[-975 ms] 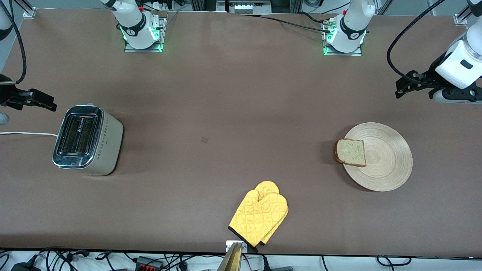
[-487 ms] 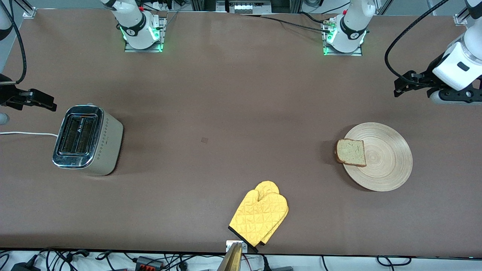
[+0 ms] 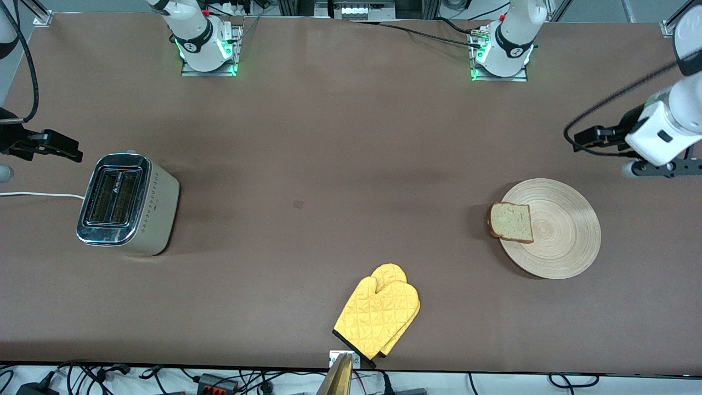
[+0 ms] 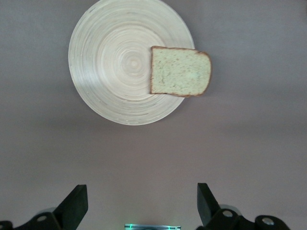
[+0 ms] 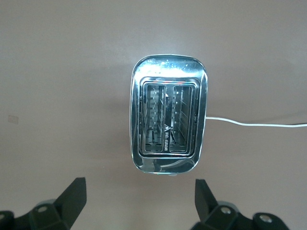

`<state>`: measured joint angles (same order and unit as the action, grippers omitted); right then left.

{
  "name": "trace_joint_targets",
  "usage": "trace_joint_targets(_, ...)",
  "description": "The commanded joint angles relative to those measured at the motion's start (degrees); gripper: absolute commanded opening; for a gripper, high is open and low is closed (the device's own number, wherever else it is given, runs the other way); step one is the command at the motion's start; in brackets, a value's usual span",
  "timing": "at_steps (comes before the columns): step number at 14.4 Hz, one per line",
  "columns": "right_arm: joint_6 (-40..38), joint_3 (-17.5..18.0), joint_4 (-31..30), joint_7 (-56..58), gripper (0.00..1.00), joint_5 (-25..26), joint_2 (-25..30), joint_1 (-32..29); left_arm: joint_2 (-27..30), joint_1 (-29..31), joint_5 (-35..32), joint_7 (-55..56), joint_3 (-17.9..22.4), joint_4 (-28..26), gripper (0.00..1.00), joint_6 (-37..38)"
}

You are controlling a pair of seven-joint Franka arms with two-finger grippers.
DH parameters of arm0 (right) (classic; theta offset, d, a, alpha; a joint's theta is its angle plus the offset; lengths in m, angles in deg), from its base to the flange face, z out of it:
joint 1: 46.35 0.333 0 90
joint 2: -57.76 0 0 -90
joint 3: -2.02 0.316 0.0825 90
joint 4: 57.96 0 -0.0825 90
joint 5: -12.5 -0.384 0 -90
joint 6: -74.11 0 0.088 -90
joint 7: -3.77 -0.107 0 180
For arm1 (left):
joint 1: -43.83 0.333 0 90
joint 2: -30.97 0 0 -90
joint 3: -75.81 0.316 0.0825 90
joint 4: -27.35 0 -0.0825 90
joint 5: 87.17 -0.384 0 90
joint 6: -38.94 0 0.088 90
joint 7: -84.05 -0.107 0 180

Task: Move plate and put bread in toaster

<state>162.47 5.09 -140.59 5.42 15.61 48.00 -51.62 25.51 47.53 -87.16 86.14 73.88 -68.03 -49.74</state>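
Note:
The plate [image 3: 559, 241] lies flat toward the left arm's end of the table. The bread [image 3: 511, 221] rests on the plate's rim, partly overhanging on the side toward the toaster. In the left wrist view the bread shows whole, but the plate [image 4: 110, 72] is cut off by the picture's top edge. My left gripper [image 4: 142, 206] hangs open and empty over bare table beside the plate, and also shows as the right-hand gripper in the front view. The toaster [image 3: 126, 204] stands upright at the right arm's end, both slots [image 5: 168, 117] empty. My right gripper [image 5: 139, 203] is open and empty, over the table beside the toaster.
A yellow oven mitt [image 3: 378, 315] lies near the table's front edge, between toaster and plate. The toaster's white cord [image 3: 33, 194] runs off the table's end. The arms' bases [image 3: 205, 46] stand along the table's edge farthest from the front camera.
The left arm's hand has swung and come closer over the plate. The right arm, plate, bread and toaster have not moved.

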Motion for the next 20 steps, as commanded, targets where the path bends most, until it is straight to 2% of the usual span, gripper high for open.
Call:
trace_joint_targets(1, -0.37, 0.27, -0.26, 0.46, 1.00, -1.87, 0.35, -0.36, -4.62, 5.85, 1.82, -7.85, 0.17, 2.31, 1.00, 0.96)
trace_joint_targets(4, -0.37, 0.18, -0.26, 0.46, 1.00, -2.14, 0.35, -0.53, -12.71, 14.90, 12.00, -16.21, 0.09, 8.89, 1.00, 1.14)
trace_joint_targets(8, -0.37, 0.18, -0.26, 0.46, 1.00, -2.14, 0.35, -0.62, -20.53, 23.08, 22.03, -27.65, 0.09, 9.60, 1.00, 0.70)
trace_joint_targets(10, -0.37, 0.18, -0.26, 0.46, 1.00, -2.06, 0.35, -0.53, -25.80, 26.69, 26.51, -32.30, 0.08, 11.88, 1.00, 0.17)
trace_joint_targets(15, -0.46, 0.18, -0.26, 0.46, 1.00, -1.79, 0.44, -0.44, -40.83, 32.14, 37.76, -46.28, 0.17, 21.10, 1.00, -0.18)
trace_joint_targets(20, -0.72, 0.18, -0.26, 0.38, 1.00, -1.79, 0.53, -0.36, -48.06, 35.49, 46.30, -51.92, 0.09, 21.64, 1.00, -1.06)
